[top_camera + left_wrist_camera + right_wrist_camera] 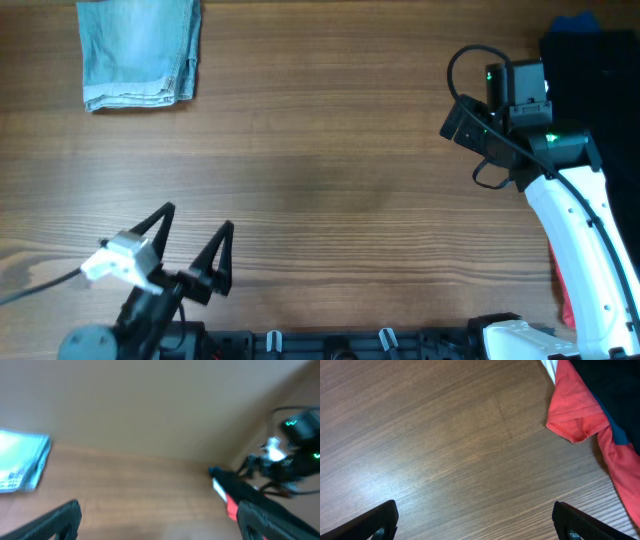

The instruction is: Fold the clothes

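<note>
The light-blue denim shorts lie folded into a neat rectangle at the far left corner of the table; they also show at the left edge of the blurred left wrist view. My left gripper is open and empty near the front left edge, far from the shorts. My right gripper is open and empty at the right side, over bare wood.
A black garment lies at the far right edge with a bit of blue cloth. A red shirt lies on the table beside the black garment. The wooden tabletop spans the middle.
</note>
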Controlling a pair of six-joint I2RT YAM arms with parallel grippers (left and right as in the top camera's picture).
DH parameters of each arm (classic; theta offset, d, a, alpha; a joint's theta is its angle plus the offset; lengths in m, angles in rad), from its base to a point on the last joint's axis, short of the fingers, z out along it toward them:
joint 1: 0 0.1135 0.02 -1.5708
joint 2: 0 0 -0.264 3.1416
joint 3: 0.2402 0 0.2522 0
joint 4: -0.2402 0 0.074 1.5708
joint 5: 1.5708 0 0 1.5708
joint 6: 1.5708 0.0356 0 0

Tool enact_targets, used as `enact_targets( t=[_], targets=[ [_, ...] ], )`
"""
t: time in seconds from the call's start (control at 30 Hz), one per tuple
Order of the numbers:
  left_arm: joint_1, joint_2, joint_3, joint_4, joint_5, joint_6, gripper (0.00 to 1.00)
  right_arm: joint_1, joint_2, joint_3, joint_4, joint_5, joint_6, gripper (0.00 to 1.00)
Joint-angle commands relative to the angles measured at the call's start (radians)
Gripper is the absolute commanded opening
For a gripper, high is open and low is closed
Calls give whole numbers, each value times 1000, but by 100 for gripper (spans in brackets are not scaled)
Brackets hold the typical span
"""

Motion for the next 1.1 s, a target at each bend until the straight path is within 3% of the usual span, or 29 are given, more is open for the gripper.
enact_targets(
  t=[0.0,0.1,0.17,0.3,0.8,1.0,1.07],
  targets=[
    [-46,-85,-219,201,-208,-66,100,-3,4,3,0,6,-5,100],
    [-47,-106,-362,338,-280,-55,100,-3,4,3,0,6,-5,100],
    [-47,-106,-411,346,-330,-41,100,-3,4,3,0,6,-5,100],
    [-39,-106,-425,346,-332,98,100,-3,4,3,0,6,-5,100],
    [-15,-106,-622,578,-357,97,100,-3,4,3,0,6,-5,100],
    [13,-106,-648,569,-357,97,100,-3,4,3,0,6,-5,100],
    [13,-106,-648,498,-358,97,100,-3,4,3,0,6,-5,100]
  ],
)
